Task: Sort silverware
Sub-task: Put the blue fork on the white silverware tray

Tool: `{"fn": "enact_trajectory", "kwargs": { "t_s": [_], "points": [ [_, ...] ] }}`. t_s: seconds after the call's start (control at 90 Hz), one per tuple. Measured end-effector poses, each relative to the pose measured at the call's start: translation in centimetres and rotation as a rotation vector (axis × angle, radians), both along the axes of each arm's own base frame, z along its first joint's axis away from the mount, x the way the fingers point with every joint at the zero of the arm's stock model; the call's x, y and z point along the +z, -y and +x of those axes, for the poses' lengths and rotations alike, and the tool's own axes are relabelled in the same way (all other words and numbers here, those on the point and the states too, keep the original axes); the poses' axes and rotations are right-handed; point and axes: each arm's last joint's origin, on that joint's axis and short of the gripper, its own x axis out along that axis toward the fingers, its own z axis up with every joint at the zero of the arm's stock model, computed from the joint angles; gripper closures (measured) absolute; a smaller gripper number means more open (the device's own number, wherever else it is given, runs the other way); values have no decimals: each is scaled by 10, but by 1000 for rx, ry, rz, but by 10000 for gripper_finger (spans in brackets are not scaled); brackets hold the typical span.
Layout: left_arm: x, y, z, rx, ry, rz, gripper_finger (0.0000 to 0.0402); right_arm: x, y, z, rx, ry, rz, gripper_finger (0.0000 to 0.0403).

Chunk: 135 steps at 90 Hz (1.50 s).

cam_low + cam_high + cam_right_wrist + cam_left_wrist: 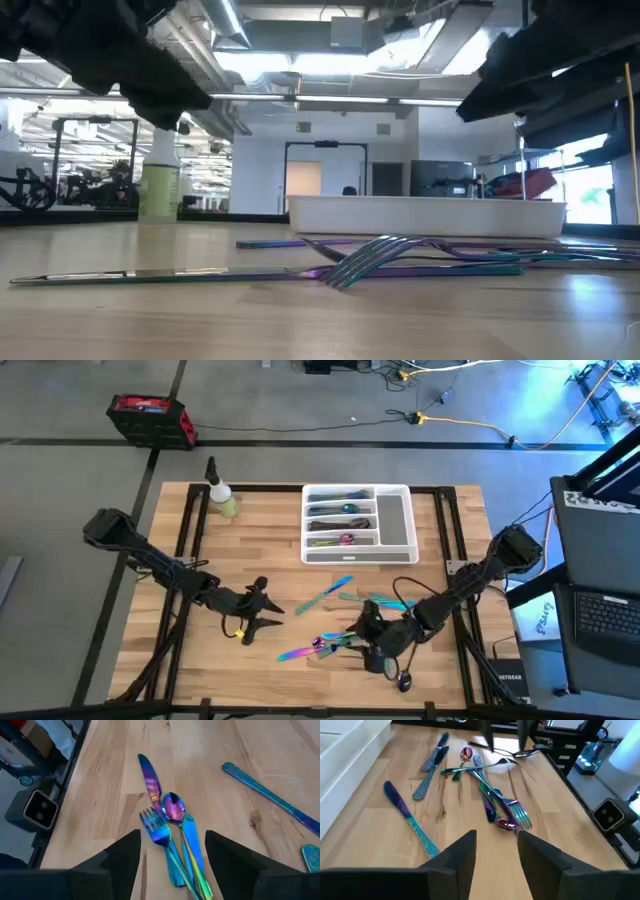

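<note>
You have loose silverware [345, 622] scattered in the lower middle of the high view on the pale wood-plank tabletop [260, 560], most of the slim pieces shimmering teal, purple and pink. More pieces already lie in the white plastic tray [395, 520] at upper centre, in its long slots. A small spray bottle [220, 495] of yellowish liquid stands at the tabletop's upper left.

Your right gripper [172, 855] hangs just above a cluster: a fork [160, 837], an oval-bowled spoon [174, 810] and a knife [150, 780] with a rounded blade, lying close together and overlapping. Its jaws are spread apart, holding nothing. Your left gripper [495, 850] sits left of the pile, jaws also released and empty.

The left wrist view shows you glitter-textured knife handles [422, 837] that the high view cannot resolve. The low view shows curved fork tines [365, 262] lifting off the wood.
</note>
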Motion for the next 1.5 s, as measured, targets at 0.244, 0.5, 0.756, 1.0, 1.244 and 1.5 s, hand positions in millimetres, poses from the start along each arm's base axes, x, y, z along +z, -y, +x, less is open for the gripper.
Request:
{"fn": "enact_trajectory", "kwargs": {
  "t_s": [0.244,0.5,0.756,1.0,1.244,1.5],
  "points": [
    [-4,-1,-1,0,-37,19,270,0,-1,-1,14,6,-25,196],
    [-9,-2,-4,-1,-95,49,270,-1,-1,-1,46,-5,-62,196],
    [-15,-4,-7,-1,-155,81,270,-6,-2,-8,150,-65,-172,196],
    [-20,-12,-8,61,-212,139,270,-22,-1,-4,197,-128,-210,196],
    [-20,-19,-5,89,-214,156,270,-59,9,15,157,-205,-212,209],
    [-21,-19,-5,118,-218,104,270,-61,6,32,201,-230,-189,251]
  ]
}}
